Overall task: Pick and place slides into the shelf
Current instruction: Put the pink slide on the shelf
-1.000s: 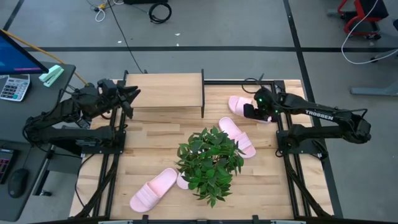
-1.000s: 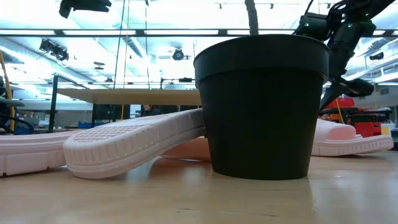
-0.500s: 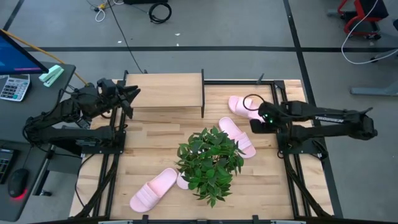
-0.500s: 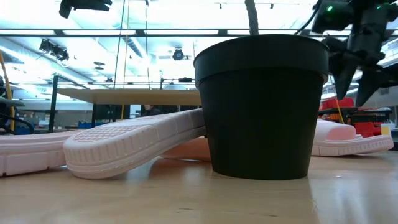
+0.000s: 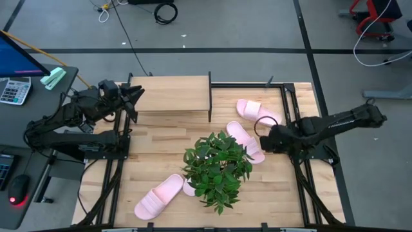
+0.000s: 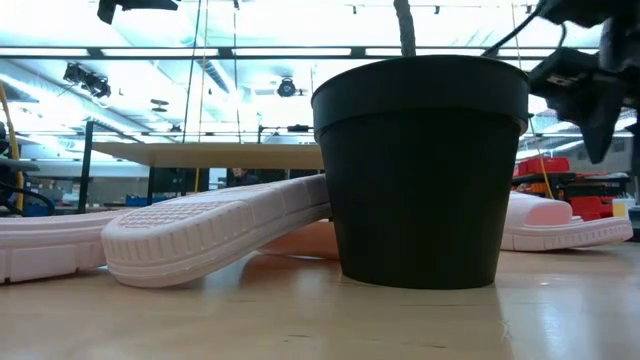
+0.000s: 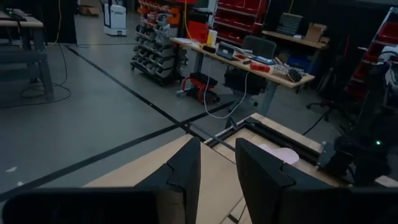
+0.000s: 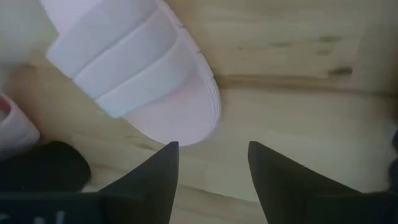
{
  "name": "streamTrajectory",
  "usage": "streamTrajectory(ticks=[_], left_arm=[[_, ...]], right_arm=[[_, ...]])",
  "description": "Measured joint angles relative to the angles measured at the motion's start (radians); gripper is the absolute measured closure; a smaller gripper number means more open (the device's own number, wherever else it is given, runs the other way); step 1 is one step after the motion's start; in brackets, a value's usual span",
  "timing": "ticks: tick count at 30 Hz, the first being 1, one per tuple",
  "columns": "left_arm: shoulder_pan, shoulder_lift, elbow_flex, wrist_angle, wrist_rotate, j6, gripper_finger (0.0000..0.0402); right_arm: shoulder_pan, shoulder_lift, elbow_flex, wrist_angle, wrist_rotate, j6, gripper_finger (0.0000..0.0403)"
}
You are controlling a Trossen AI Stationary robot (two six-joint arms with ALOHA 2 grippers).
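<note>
**Right gripper over the slide beside the plant, nothing held**

Looking down from the high view, I have the right gripper (image 5: 265,138) hanging above the table just beside the slide next to the plant (image 5: 245,141), at the end of that slide nearest the right arm. My right wrist view shows the two dark fingers (image 8: 152,177) spread wide with bare wood between them and the rounded end of that pink slide just ahead of the tips, not between them. The jaws are open and carry nothing.

The slide by the rear rail (image 5: 257,111) lies flat on the tabletop behind the right gripper, close to the first but apart from it. The front slide (image 5: 158,195) lies at an angle toward the near left part of the table, and a fourth slide (image 5: 188,187) shows only as a pink edge under the leaves beside it. In the low view a slide sole (image 6: 215,235) leans against the black pot (image 6: 422,170).

The potted plant (image 5: 217,166) stands mid-table. The shelf (image 5: 170,95) sits at the back left of the table with no slide on it.

The left gripper (image 5: 132,100) waits at the shelf's left end. Its fingers (image 7: 185,174) stand a narrow gap apart, empty, with the shelf board ahead of them.
</note>
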Motion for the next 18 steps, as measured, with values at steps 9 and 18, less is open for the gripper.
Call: streamTrajectory(ticks=[9,18], left_arm=[[0.0,0.0,0.0,0.0,0.0,0.002,0.0294],[0.0,0.0,0.0,0.0,0.0,0.037,0.0294]], right_arm=[[0.219,0.039,-0.039,0.114,0.184,0.426,0.0201],[0.277,0.215,-0.039,0.25,0.196,0.447,0.0201]])
